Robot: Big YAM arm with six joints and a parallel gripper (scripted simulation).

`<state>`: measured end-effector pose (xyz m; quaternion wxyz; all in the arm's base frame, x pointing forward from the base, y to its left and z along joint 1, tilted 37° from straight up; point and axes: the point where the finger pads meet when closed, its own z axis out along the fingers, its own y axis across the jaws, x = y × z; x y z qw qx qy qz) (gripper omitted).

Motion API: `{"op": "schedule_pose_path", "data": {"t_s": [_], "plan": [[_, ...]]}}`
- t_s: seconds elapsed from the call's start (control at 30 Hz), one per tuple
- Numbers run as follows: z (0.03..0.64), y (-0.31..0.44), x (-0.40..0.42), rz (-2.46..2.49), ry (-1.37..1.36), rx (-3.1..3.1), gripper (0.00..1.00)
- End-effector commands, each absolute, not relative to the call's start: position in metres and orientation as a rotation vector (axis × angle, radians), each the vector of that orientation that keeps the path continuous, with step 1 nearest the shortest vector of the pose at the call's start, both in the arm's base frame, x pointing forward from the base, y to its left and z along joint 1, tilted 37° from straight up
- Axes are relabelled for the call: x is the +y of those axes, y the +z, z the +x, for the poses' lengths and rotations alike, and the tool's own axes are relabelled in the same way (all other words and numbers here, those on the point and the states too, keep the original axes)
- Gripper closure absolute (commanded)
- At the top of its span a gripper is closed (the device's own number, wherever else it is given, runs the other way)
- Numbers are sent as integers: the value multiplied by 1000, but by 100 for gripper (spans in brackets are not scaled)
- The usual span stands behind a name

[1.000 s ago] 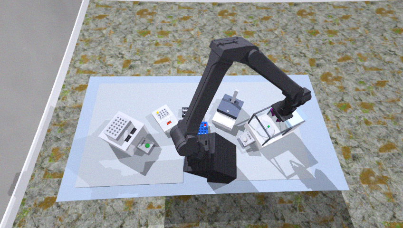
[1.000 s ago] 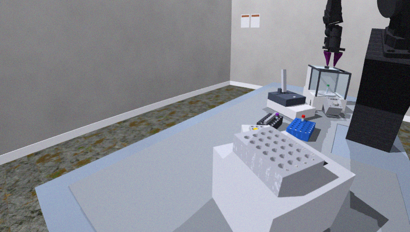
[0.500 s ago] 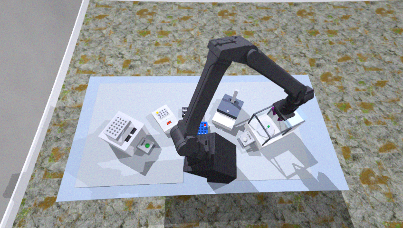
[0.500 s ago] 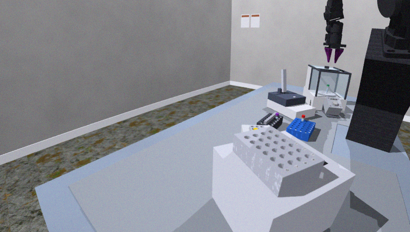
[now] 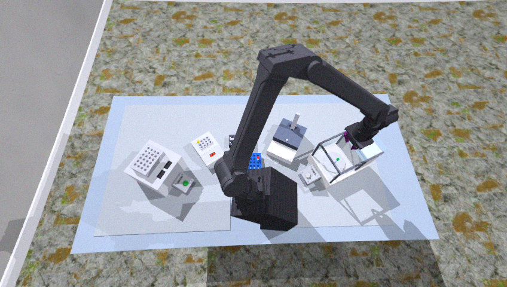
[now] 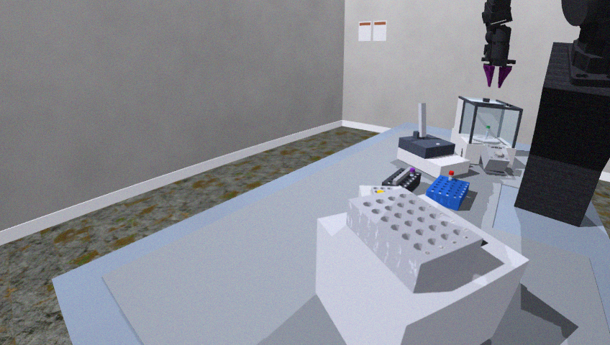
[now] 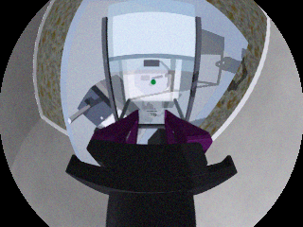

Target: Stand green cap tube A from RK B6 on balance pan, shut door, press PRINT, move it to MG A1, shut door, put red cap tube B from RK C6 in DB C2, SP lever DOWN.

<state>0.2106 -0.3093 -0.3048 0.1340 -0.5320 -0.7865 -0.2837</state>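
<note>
Hovering above the BAL, the gripper has its fingers partly apart w/ nothing btwn, prob. readying for the door. Tube A is on the BAL's pan, presumably for weighing, its long axis approx. vertical, green cap up.

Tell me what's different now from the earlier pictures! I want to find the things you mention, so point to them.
The purple fingers (image 5: pixel 346 136) (image 6: pixel 488 73) moved up, higher above the balance (image 5: pixel 325 179) (image 6: pixel 466 157) (image 7: pixel 198 57). They took hold of nothing and let go of nothing. The green-capped tube (image 5: pixel 337 159) (image 6: pixel 488 127) (image 7: pixel 153 81) stayed standing inside the balance, and the other things stayed put.
</note>
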Motion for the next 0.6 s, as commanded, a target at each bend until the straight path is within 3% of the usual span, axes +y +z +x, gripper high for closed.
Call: {"op": "schedule_pose_path", "data": {"t_s": [0.0,0.23,0.27,0.57], "plan": [[210,-310,-309,-1515,-834,-2283,64],[215,-303,-321,-1542,-815,-2306,64],[210,-295,-320,-1558,-813,-2304,70],[219,-309,-334,-1470,-832,-2371,70]]}}
